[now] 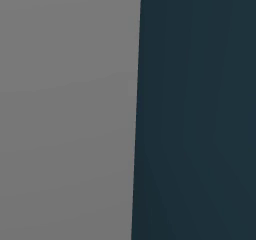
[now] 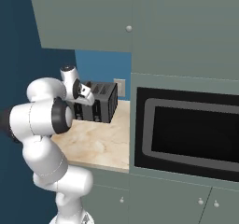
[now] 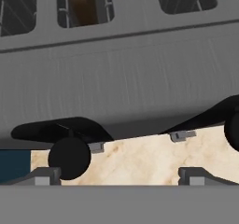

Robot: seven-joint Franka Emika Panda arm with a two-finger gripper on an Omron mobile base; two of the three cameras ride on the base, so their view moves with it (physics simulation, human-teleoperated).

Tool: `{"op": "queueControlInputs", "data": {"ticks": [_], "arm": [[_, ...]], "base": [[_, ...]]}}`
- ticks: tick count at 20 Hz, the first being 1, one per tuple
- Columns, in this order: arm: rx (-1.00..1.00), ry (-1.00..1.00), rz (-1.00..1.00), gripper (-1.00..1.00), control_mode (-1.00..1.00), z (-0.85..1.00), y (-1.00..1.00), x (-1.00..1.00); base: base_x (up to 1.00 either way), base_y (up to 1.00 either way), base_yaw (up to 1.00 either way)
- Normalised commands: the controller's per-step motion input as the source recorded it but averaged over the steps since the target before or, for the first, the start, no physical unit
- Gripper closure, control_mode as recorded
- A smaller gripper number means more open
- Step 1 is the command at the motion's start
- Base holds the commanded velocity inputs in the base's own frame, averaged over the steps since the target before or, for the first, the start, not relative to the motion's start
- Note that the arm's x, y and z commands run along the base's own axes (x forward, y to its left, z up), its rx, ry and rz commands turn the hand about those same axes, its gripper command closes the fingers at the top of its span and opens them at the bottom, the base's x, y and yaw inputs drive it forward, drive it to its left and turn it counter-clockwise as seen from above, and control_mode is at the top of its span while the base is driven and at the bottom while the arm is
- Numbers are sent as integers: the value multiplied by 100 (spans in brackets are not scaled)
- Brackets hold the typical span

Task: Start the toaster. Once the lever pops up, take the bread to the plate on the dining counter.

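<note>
My gripper (image 3: 121, 176) hangs close over the toaster (image 3: 121, 78), fingers spread wide with nothing between them; the two small grey fingertips (image 3: 44, 176) rise at the bottom of my hand view, well apart. Between them lies the counter top (image 3: 149, 160), a beige, brown-veined, marble-like stone, smooth and flat.

The toaster's side is brushed grey metal with fine vertical streaks and a thin seam running along it. Its upper face has rounded rectangular slots lined with thin wire guides. In one slot sits the bread (image 3: 81, 3), a dark brown slice, flat and narrow, standing between the wires; I see just a strip of it at the top of my view. Near the counter a black, flattened, rounded lever (image 3: 60, 129) sticks out from the toaster's side, with a round black knob (image 3: 70, 157) beside it. A second black lever (image 3: 210, 115) shows to the right.

From the right base view the toaster (image 2: 103, 101) is a dark boxy block on the pale counter (image 2: 100, 146), under grey-green cabinets (image 2: 93, 17) with small round knobs, next to a built-in oven (image 2: 186, 132) with a dark glass door. My hand (image 2: 84, 93) is at the toaster's near end.
</note>
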Motion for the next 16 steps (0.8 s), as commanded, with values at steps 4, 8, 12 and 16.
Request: {"op": "queueControlInputs", "data": {"ticks": [4,8,12,16], "arm": [[0,0,0,-100,-100,-15,0,1],[0,2,0,-100,-100,-17,0,3],[0,3,0,-100,-100,-14,0,1],[0,4,0,-100,-100,-15,0,6]], "base": [[0,0,0],[0,0,0],[0,0,0],[0,0,0]]}}
